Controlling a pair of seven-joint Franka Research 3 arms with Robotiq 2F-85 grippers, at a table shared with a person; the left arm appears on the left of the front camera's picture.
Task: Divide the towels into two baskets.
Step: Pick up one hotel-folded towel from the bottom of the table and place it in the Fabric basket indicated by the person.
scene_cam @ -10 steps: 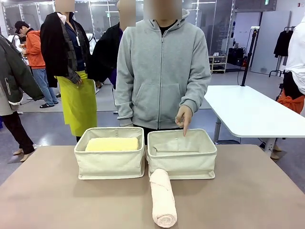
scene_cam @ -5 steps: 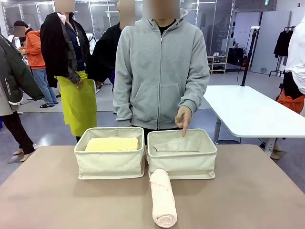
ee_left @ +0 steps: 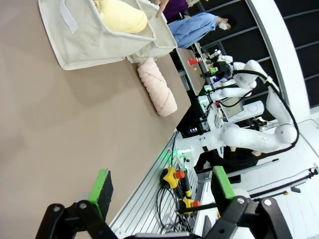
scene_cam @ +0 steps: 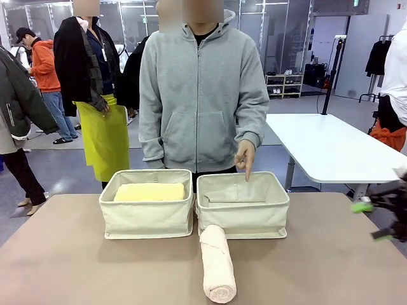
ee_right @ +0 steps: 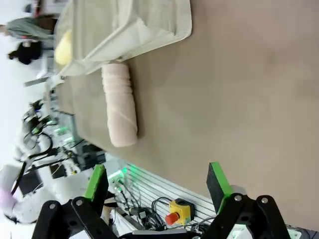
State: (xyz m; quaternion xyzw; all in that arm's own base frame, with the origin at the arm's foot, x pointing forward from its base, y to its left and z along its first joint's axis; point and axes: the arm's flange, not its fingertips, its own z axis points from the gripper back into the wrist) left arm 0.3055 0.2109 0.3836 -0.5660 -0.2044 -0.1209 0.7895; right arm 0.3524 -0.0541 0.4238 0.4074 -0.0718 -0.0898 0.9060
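Brown tabletop (scene_cam: 76, 260) carries the work area, with bystanders and a white table behind the person at the far side. At left, the left basket (scene_cam: 147, 216) holds the yellow towel (scene_cam: 149, 192), lying flat inside it. Immediately beside it, almost touching, stands the right basket (scene_cam: 242, 210); a grey shape lies low inside, too hidden to identify. The person's hand (scene_cam: 245, 156) points a finger down over its far rim, apparently marking it as the destination. The pale pink towel (scene_cam: 217, 264) lies on the table, its far end against the right basket's front wall, positioned for pickup. At the right edge, the right gripper (scene_cam: 372, 222) enters with jaws apart and empty. The left gripper (ee_left: 159, 186) likewise stands apart, holding nothing, above the table's near edge.
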